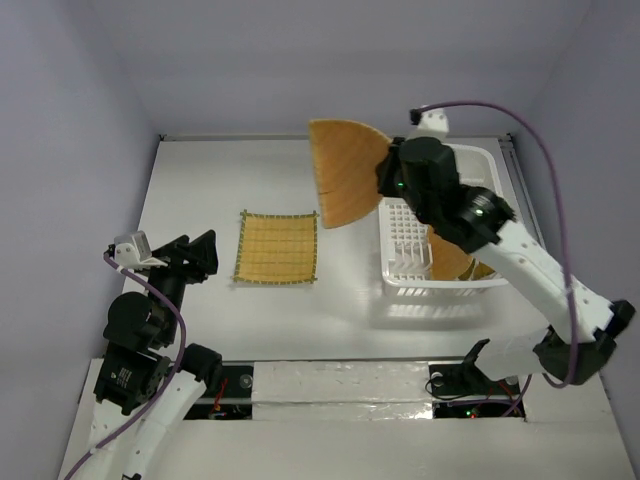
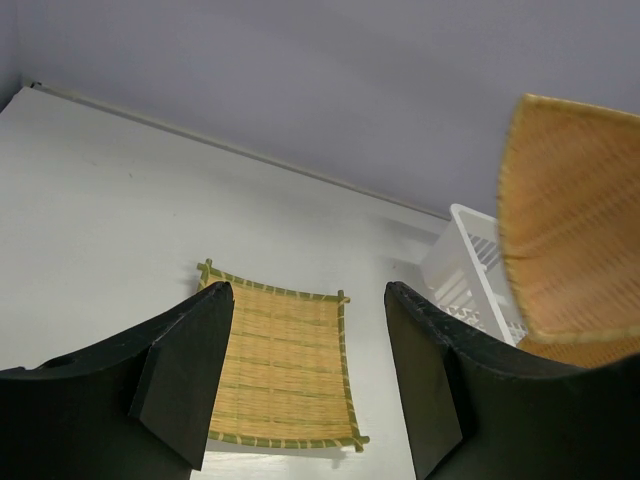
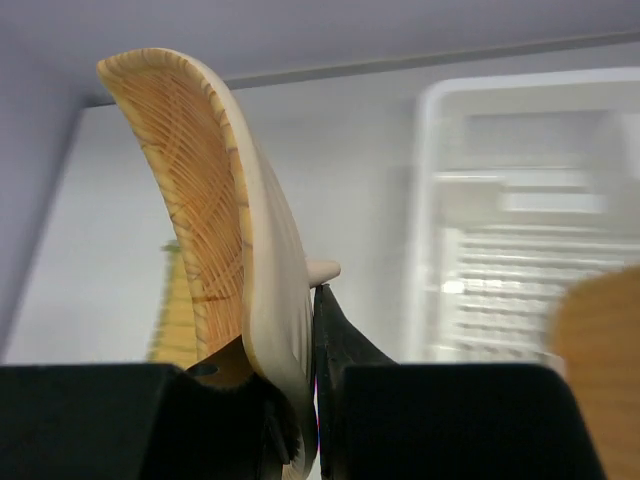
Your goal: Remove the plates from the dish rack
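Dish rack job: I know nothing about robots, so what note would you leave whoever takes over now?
Left gripper: open, empty, above the white table, left side.
Right gripper: shut on a tan woven rounded-triangle plate, held on edge in the air beside the white plastic dish rack.
Done: a square tan grid-woven plate lies flat on the table.
Left: set the held plate down; at least one remaining tan plate sits in the rack.

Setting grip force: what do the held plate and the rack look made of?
Held plate: looks like woven bamboo, matte tan-orange, crisscross strands visible. Dish rack: probably moulded plastic, smooth white, slotted walls.
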